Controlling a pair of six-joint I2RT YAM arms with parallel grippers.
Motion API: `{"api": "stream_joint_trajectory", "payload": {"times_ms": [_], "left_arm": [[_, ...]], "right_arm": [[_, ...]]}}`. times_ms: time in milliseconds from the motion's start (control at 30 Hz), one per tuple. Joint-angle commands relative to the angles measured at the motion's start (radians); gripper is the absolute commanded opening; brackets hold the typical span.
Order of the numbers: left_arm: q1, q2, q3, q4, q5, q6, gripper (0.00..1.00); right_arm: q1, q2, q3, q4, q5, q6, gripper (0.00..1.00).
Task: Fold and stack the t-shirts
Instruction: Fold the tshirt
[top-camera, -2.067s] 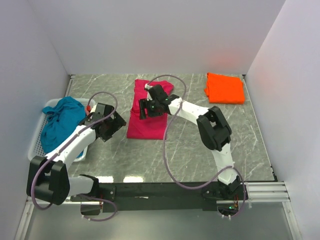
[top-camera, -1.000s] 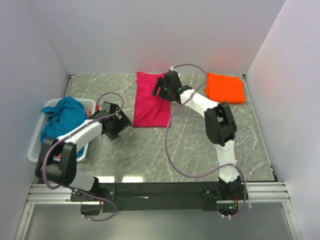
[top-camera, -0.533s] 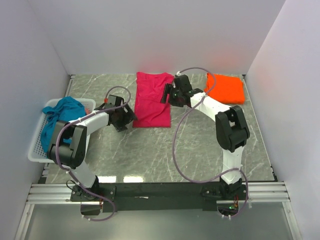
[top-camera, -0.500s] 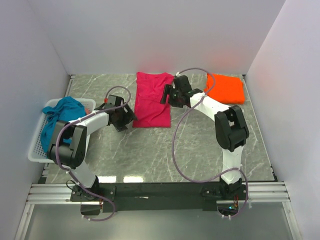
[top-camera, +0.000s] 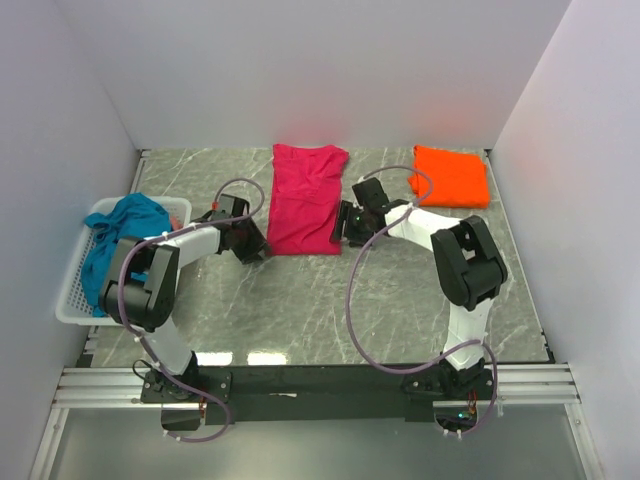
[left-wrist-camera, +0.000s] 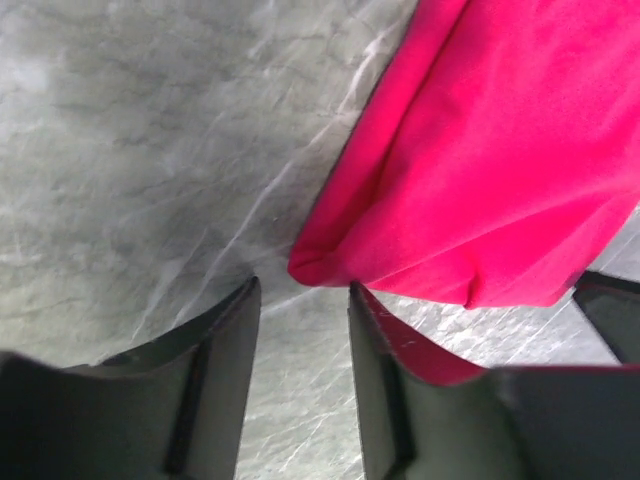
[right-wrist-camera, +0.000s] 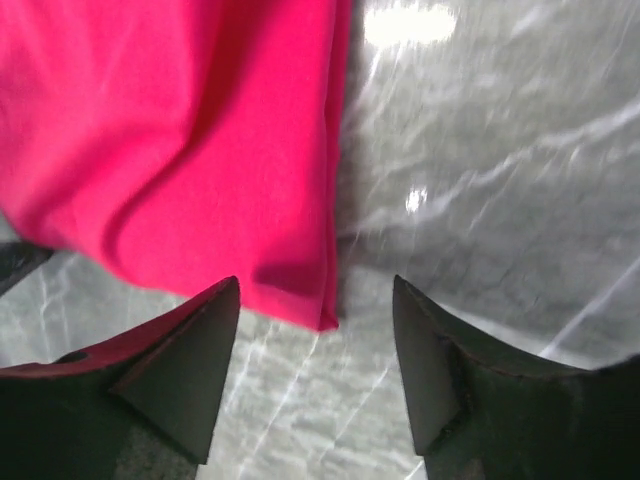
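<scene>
A magenta-pink t-shirt (top-camera: 305, 200) lies folded into a long strip on the marble table (top-camera: 300, 310). My left gripper (top-camera: 257, 243) sits at its near left corner. In the left wrist view that corner (left-wrist-camera: 312, 268) lies just ahead of the open left gripper (left-wrist-camera: 303, 300), with only table between the fingers (left-wrist-camera: 225, 370). My right gripper (top-camera: 346, 226) is at the near right corner, also open. The right wrist view shows the right gripper (right-wrist-camera: 315, 295) straddling the cloth's corner tip (right-wrist-camera: 322, 315) without touching it. An orange t-shirt (top-camera: 450, 176) lies folded at the back right. A teal-blue t-shirt (top-camera: 120, 235) is bunched in the basket.
A white lattice basket (top-camera: 75, 300) stands at the left edge. White walls close in the back and both sides. Purple cables (top-camera: 350, 300) loop from both arms over the table.
The right gripper moved from over the shirt's middle out to its right edge, then down to the near right corner. The left gripper reached right to the near left corner and its jaws narrowed.
</scene>
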Motion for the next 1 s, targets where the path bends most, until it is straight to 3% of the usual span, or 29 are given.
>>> {"api": "stream_joint_trajectory", "payload": {"times_ms": [0,233,333,367,667,967], "left_arm": [[-0.005,0.026,0.019,0.025,0.014,0.026,0.46],[-0.005,0.082,0.036,0.057,0.015,0.037,0.37],[-0.007,0.107,0.054,0.056,0.018,0.043,0.21],[-0.005,0.119,0.062,0.056,0.015,0.043,0.01],[-0.016,0.0,-0.079,0.09,0.006,0.038,0.01],[-0.148,-0.376,-0.423,-0.031,0.037,-0.049,0.01]], "right_arm": [[0.003,-0.051,-0.039,0.028,-0.055,0.02,0.68],[0.026,-0.022,-0.054,0.019,-0.074,0.034,0.57],[0.039,-0.027,-0.067,0.026,-0.066,0.043,0.51],[0.039,-0.024,-0.067,0.028,-0.063,0.045,0.49],[0.057,-0.091,-0.145,0.002,-0.028,0.066,0.0],[0.146,-0.418,-0.469,-0.065,-0.08,0.093,0.0]]}}
